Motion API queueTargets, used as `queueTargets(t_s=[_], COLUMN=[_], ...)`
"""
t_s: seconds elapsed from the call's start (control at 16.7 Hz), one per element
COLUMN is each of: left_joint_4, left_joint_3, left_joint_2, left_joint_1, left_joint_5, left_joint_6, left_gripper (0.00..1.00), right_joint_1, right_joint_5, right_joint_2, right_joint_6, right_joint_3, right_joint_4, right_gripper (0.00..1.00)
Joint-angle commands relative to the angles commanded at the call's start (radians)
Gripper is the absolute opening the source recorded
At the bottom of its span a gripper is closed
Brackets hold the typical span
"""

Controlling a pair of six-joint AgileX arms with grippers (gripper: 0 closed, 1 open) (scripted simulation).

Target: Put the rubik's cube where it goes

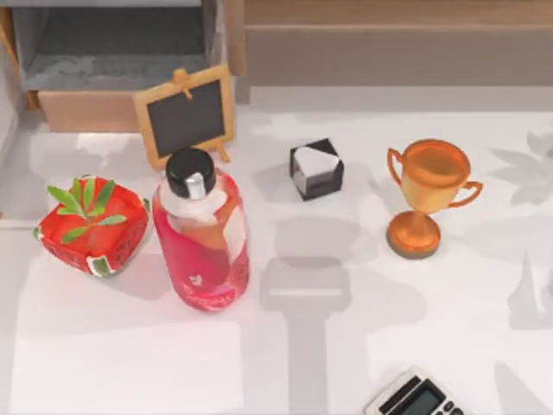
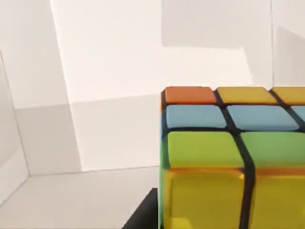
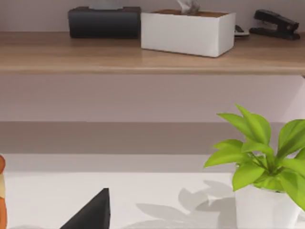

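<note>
**Cube up close, trophy on the table**

The strawberry pot (image 1: 92,225) sits far left of the trophy (image 1: 425,197). The pink bottle (image 1: 201,233) and black-and-white cube (image 1: 316,169) sit nearer it. The rubik's cube (image 2: 233,157) is close to the left wrist camera, by pale walls; I cannot tell if either claw grips.

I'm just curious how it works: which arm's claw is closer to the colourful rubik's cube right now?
Left. The left wrist view has the rubik's cube right up against its camera. The right wrist view faces a shelf and a potted plant instead.
</note>
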State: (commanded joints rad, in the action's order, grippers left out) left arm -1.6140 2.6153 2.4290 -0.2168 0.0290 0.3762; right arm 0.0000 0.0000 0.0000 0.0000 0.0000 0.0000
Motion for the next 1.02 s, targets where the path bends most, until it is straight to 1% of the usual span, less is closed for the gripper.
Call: queueTargets(t_s=[0.12,0.3,0.48,0.78,1.02], left_joint_4=[0.005,0.022,0.034,0.034,0.034], left_joint_3=[0.048,0.087,0.097,0.097,0.097], left_joint_2=[0.085,0.202,0.263,0.263,0.263], left_joint_1=[-0.057,-0.100,-0.107,-0.107,-0.107], left_joint_5=[-0.003,-0.013,-0.021,-0.021,-0.021], left_joint_6=[-0.002,-0.011,-0.017,-0.017,-0.017], left_gripper=[0.00,0.00,0.00,0.00,0.30], right_joint_1=[0.000,0.000,0.000,0.000,0.000], right_joint_5=[0.000,0.000,0.000,0.000,0.000], right_joint_2=[0.000,0.000,0.000,0.000,0.000], right_joint_6=[0.000,0.000,0.000,0.000,0.000], right_joint_3=[0.000,0.000,0.000,0.000,0.000], right_joint_4=[0.000,0.000,0.000,0.000,0.000], right_gripper=[1.00,1.00,1.00,1.00,1.00])
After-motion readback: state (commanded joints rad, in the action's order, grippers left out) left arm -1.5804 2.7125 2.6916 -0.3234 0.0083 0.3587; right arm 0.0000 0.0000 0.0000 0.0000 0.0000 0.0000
